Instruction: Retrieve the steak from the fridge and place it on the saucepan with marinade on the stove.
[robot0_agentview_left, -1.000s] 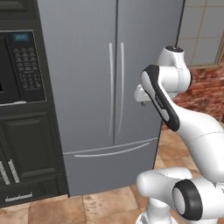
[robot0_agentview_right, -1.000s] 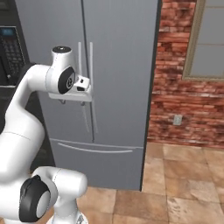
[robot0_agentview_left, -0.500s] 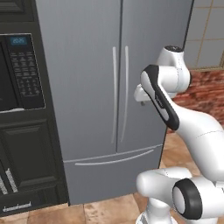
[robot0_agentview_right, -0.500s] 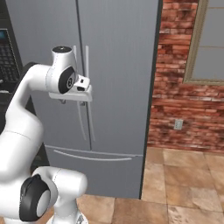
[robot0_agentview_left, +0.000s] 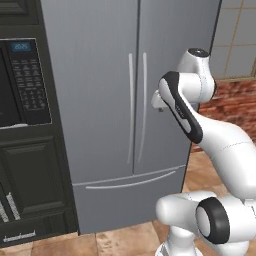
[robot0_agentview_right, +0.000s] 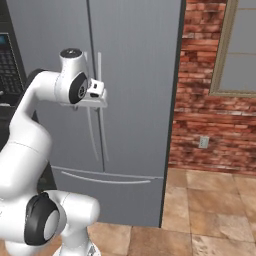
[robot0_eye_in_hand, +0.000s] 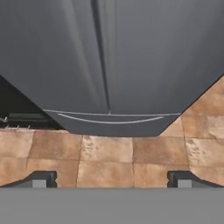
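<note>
Nearest the base, in front of the fridge (robot0_agentview_left: 135, 100), the arm is folded up with its gripper (robot0_eye_in_hand: 111, 177) pointing down at the tiled floor (robot0_eye_in_hand: 109, 157), well short of the fridge doors. Its jaws are spread as wide as they go, and nothing sits between the fingertips (robot0_eye_in_hand: 41, 178). Beyond the hand, the fridge stands fully closed: both upper doors shut, the two long vertical handles (robot0_agentview_left: 137, 107) side by side at the centre seam, the bottom drawer (robot0_agentview_left: 127, 197) pushed in. To the left of the fridge is a black wall oven (robot0_agentview_left: 25, 85) with a keypad; to the right of it, a brick wall (robot0_agentview_right: 205, 100) and a window (robot0_agentview_right: 240, 47).

By my judgement the task is at its very start. The steak is presumably behind the closed doors, so its exact shelf cannot be told. Left to do: reach a handle, pull a door open, find and grasp the steak, carry it to the stove and set it in the saucepan.
</note>
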